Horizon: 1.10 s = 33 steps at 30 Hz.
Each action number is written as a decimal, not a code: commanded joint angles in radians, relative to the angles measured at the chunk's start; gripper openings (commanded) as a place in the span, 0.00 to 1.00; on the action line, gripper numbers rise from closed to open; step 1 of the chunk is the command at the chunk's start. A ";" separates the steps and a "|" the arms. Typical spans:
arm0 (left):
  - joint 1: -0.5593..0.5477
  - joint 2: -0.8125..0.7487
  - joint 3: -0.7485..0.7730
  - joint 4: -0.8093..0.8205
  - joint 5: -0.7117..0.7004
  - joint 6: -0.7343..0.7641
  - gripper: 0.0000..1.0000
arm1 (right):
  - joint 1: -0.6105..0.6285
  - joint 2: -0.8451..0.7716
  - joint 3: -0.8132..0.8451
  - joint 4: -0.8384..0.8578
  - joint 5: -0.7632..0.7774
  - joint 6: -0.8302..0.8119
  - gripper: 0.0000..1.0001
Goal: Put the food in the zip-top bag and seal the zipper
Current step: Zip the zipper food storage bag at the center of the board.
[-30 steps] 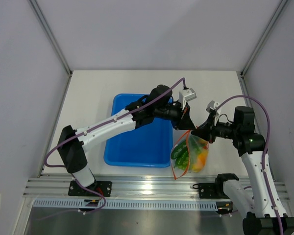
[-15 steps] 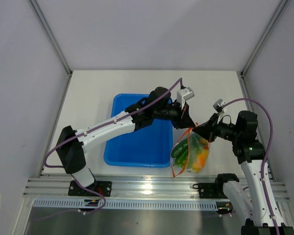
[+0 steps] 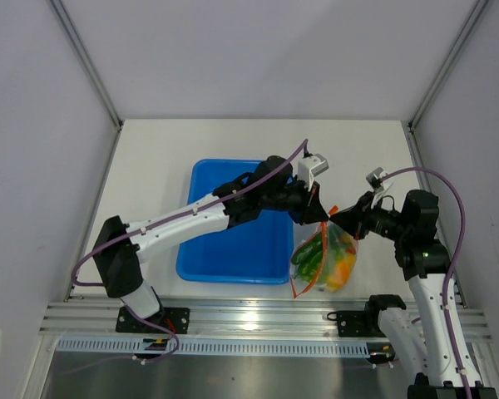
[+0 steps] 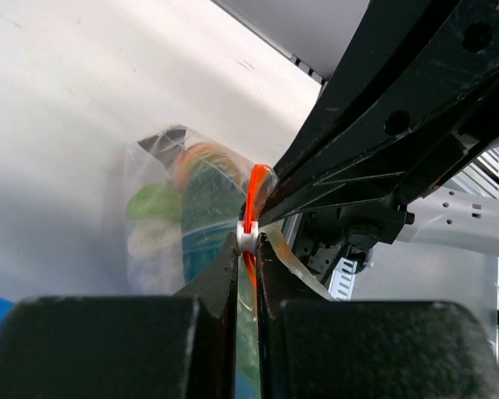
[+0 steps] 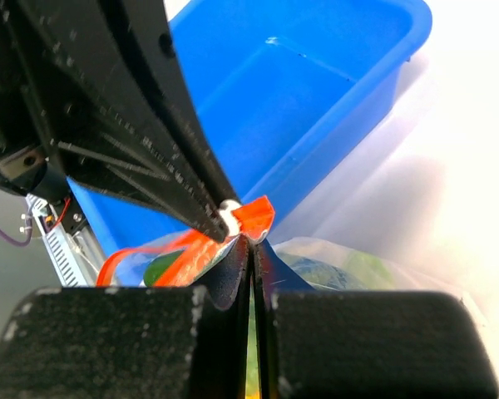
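Bag [image 3: 325, 259] is pinched at its top between the two end effectors, just right of the blue tray [image 3: 206, 249] and near the front edge of the worktop [image 3: 150, 166].

Left end effector [image 4: 248, 242] is nearly shut, its fingers clamped on the orange zipper [image 4: 254, 189] with a small white bit [image 4: 247, 237] at the tips. Right end effector [image 5: 251, 247] is fully shut on the bag's mouth edge, right under a folded orange tab of the zipper [image 5: 251, 218].

From the top camera the left end effector [image 3: 318, 213] and right end effector [image 3: 338, 219] meet tip to tip over the bag. That view alone shows the whole pouch hanging below them, with the orange strip running down its left edge. Whether its bottom touches the worktop I cannot tell.

The wrist views show the grips up close. The left wrist looks down the strip, with the other arm's black finger crossing just beyond it. The right wrist shows the tray [image 5: 341, 91] behind and the strip curling off to the left.

The pouch is clear and bulging. Green food [image 3: 307, 263] lies on its left side and orange food [image 3: 341, 271] on its right. Through the film in the left wrist view, green, white and orange shapes show, blurred.
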<state>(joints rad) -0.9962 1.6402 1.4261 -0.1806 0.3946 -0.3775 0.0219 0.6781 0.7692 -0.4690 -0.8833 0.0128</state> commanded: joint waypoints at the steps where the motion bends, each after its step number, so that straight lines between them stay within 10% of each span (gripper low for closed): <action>1: -0.064 -0.029 -0.029 -0.109 -0.007 -0.026 0.01 | -0.011 -0.028 0.021 0.167 0.043 0.027 0.00; 33: -0.099 -0.085 0.023 -0.206 -0.112 -0.026 0.01 | -0.013 0.063 0.219 -0.151 0.066 0.035 0.04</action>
<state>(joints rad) -1.0817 1.5467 1.3853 -0.3386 0.2878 -0.4103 0.0181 0.7334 0.9173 -0.6338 -0.8310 0.0296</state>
